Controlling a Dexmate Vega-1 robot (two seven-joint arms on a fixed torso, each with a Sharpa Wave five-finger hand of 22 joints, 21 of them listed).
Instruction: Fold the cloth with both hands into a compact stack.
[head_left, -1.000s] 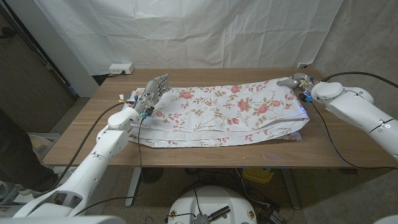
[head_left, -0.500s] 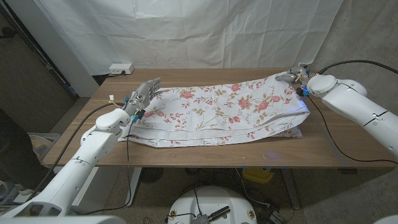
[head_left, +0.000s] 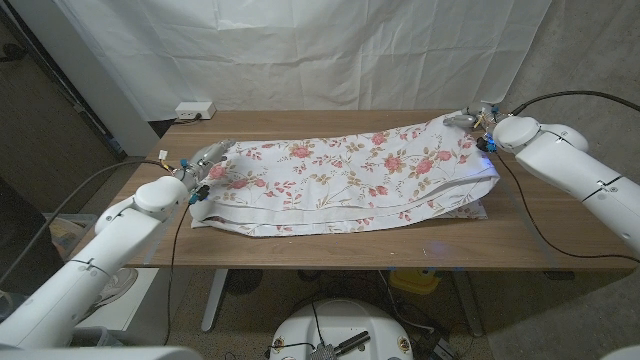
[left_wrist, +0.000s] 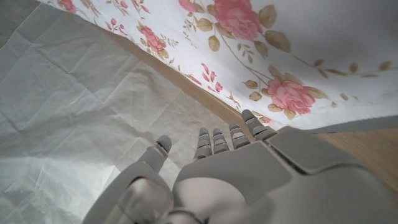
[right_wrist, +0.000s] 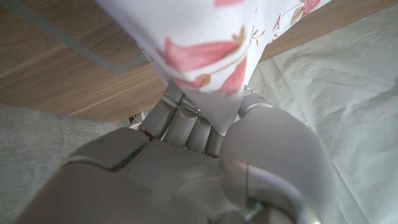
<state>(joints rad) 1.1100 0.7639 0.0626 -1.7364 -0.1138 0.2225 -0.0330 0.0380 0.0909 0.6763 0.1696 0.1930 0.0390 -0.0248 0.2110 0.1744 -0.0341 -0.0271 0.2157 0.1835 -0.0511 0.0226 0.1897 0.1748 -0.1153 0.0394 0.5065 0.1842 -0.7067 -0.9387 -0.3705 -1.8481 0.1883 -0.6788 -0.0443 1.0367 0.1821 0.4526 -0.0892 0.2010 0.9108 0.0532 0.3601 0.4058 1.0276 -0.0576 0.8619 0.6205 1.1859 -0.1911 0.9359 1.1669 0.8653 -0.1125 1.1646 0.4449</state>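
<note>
We see our left hand (head_left: 207, 160) has slid off the floral cloth (head_left: 350, 180) lying across the table (head_left: 560, 245) (fingers spread, empty), while our right hand (head_left: 470, 120) pinches its far corner, so that fold needs regrasping.

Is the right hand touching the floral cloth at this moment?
Touching. In the right wrist view the right hand pinches a corner of the floral cloth between thumb and fingers, with fabric running down into the grip.
</note>
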